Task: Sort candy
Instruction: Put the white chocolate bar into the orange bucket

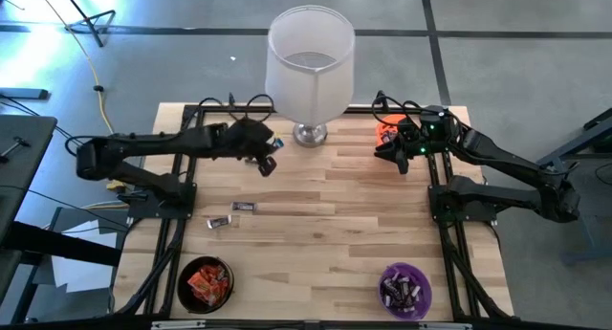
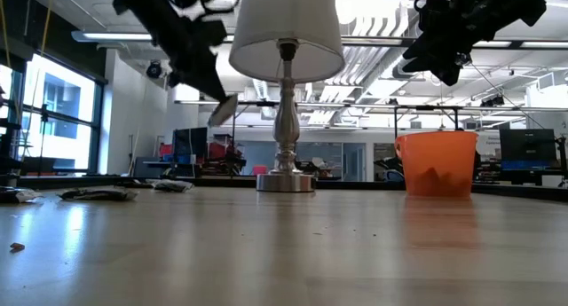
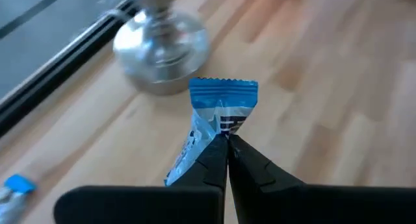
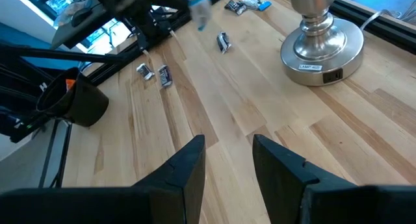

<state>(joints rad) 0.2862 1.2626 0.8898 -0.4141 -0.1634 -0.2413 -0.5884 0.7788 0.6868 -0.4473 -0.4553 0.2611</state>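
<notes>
Light, crinkly, slippery candy (image 3: 221, 110) – pinched by its body in closed left gripper (image 3: 226, 146), aloft near lamp (image 1: 308, 62). Right gripper (image 4: 227, 160) open – empty.

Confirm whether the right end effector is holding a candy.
No: the right end effector stands open and empty above the bare wooden table.

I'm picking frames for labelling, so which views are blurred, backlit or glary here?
Left wrist view: the shiny metal lamp base is smeared, while the blue-and-white wrapped candy pinched in the left gripper is sharper. Low view: bright ceiling lights leave both arms as dark silhouettes; the near wooden tabletop is soft. Right wrist view: the far arm looks blurred.
</notes>
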